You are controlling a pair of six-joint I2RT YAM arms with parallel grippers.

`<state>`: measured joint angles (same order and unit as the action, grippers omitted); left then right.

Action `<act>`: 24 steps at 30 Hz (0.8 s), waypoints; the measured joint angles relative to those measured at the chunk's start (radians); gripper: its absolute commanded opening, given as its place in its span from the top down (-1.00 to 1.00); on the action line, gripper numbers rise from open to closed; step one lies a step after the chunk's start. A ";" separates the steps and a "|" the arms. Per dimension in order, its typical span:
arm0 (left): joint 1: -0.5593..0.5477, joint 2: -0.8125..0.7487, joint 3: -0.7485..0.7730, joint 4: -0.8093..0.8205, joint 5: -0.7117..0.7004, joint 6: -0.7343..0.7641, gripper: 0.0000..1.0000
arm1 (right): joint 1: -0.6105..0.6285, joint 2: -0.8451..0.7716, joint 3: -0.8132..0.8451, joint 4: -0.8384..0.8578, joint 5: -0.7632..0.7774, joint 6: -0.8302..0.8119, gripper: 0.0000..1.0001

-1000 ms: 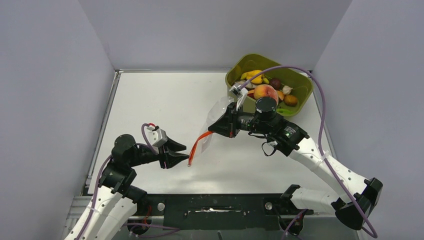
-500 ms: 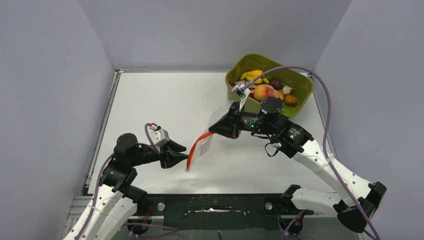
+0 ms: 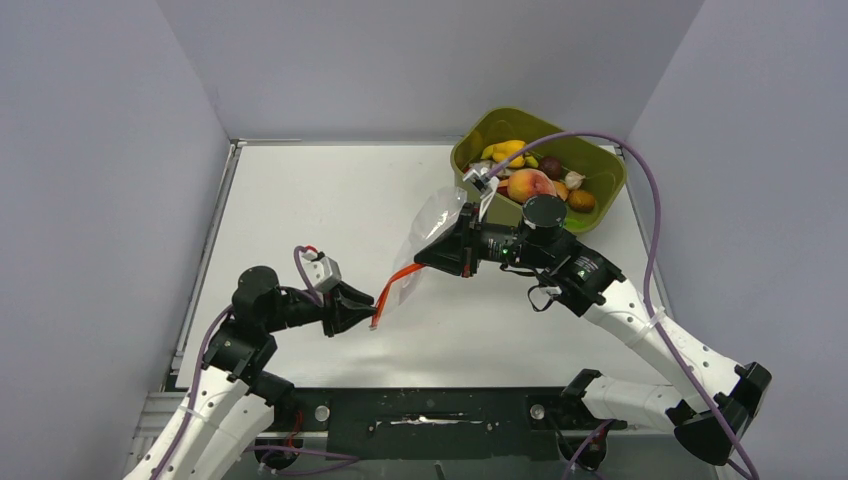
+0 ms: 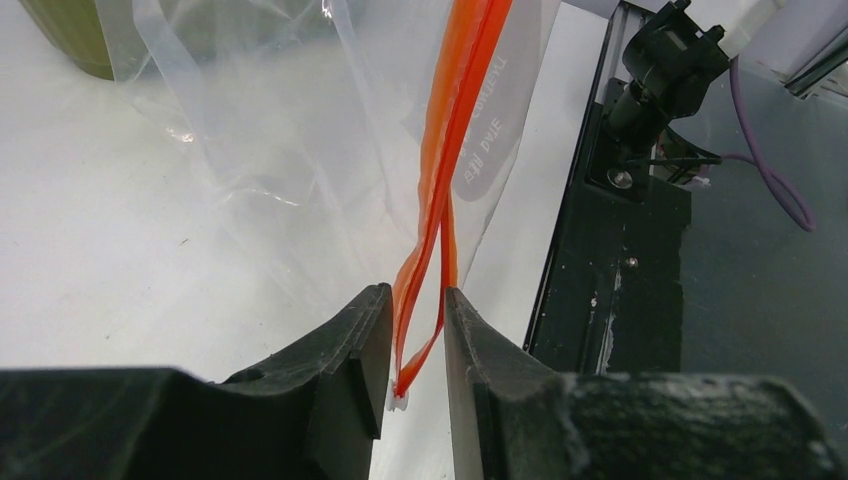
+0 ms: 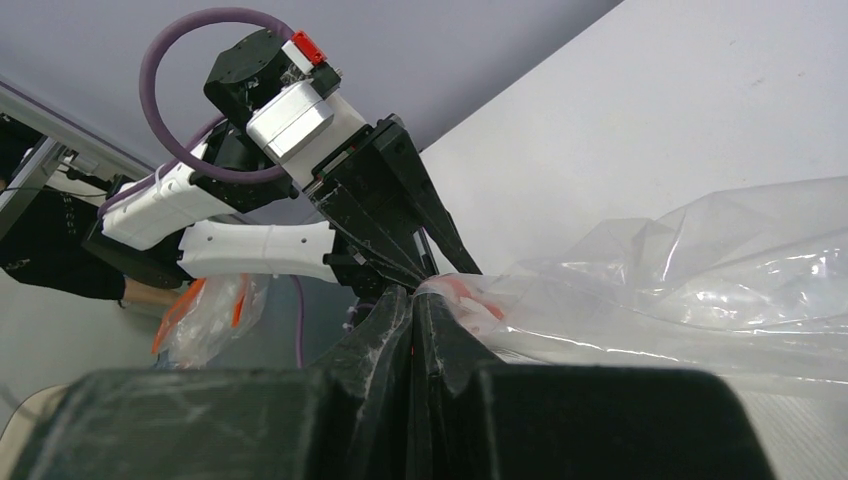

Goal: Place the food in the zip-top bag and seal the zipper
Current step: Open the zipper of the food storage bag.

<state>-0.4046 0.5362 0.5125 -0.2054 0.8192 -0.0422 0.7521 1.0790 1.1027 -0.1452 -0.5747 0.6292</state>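
Zip-top bag held clear of the surface near its middle, empty, clamped at one mouth corner by closed right fingers. Zipper strung lengthwise toward the near-left corner, free end between left fingers, narrowly parted, not yet pinching; likely for spreading the mouth. Food lying in tub, far-right corner.

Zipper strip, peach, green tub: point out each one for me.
zipper strip [image 4: 468, 90], left wrist view, upper stretch of the red-orange band.
peach [image 3: 530, 185], top external view, middle of its rounded top.
green tub [image 3: 470, 135], top external view, left rim.
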 measured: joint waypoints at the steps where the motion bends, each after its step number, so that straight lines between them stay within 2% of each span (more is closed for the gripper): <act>1: 0.000 0.002 0.000 0.000 -0.001 0.001 0.53 | 0.000 0.001 0.000 0.003 -0.002 0.000 1.00; 10: 0.000 0.004 0.000 -0.002 -0.008 0.003 0.41 | 0.000 0.004 0.000 0.002 -0.009 -0.005 1.00; 24: 0.000 -0.006 0.000 -0.003 -0.006 0.027 0.42 | 0.000 0.008 0.000 -0.027 -0.039 -0.030 1.00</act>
<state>-0.4049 0.5301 0.5125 -0.2089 0.8127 -0.0147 0.7521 1.0866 1.1027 -0.1726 -0.6140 0.5995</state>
